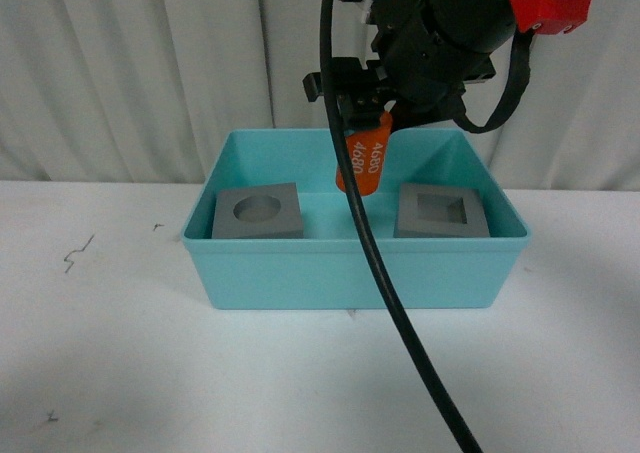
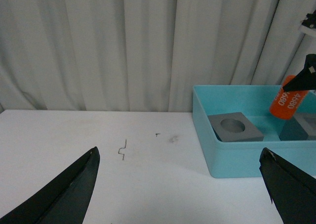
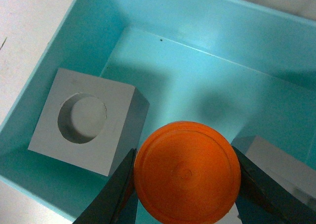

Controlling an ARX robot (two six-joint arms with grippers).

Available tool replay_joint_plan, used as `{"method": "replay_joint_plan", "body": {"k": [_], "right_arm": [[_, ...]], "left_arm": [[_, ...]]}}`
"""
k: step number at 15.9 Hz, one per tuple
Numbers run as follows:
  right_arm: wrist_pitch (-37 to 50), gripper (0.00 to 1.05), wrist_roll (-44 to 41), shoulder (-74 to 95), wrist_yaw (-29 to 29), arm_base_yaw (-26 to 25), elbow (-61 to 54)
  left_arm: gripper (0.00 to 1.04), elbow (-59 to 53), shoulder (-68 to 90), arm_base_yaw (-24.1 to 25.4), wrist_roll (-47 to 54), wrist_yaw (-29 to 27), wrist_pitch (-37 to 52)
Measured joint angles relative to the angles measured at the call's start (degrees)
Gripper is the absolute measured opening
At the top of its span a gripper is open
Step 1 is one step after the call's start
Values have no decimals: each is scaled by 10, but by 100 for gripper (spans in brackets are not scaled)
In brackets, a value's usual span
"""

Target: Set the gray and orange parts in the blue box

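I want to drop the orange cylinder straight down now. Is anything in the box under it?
Nothing visible blocks it. The orange cylinder, held by the right gripper, hangs over bare floor of the blue box, between the round-recess block and the square-recess block.

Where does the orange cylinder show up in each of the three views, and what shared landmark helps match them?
Front view: orange cylinder, upper centre, held by the right gripper over the blue box.
Left wrist view: far right edge, above the box's interior.
Right wrist view: lower centre, its round end facing the camera, between the gripper's fingers.
Shared landmark: the gray block with the round recess, in the box in every view.
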Motion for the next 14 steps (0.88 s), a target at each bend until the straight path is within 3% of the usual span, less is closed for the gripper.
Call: {"method": "replay_joint_plan", "body": {"k": [14], "right_arm": [[-1, 49, 4, 85, 2, 7, 17]], "left_arm": [[98, 0, 0, 0, 0, 0, 0]]}}
